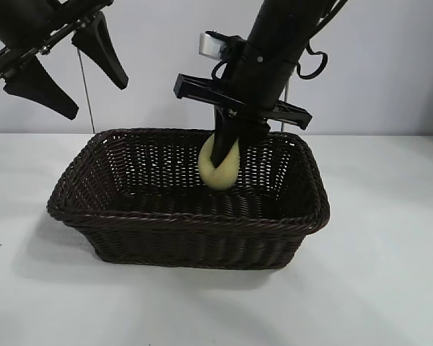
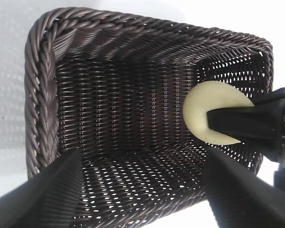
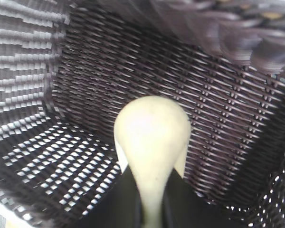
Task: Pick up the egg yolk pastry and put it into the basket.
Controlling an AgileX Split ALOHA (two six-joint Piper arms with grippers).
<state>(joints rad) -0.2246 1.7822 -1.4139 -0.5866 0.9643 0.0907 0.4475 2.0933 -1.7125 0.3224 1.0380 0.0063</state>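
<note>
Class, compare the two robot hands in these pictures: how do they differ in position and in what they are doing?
The right hand reaches down inside the basket, shut on the egg yolk pastry; the left hand hangs above the basket's left end, holding nothing. The right hand's fingers squeeze the pastry; the left hand's fingers are spread open. Both are black and point down toward the basket.

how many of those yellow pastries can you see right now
1. The small pale yellow dome-shaped pastry is pinched in the right hand, hanging inside the dark brown woven wicker basket. The basket floor in view holds nothing else.
</note>
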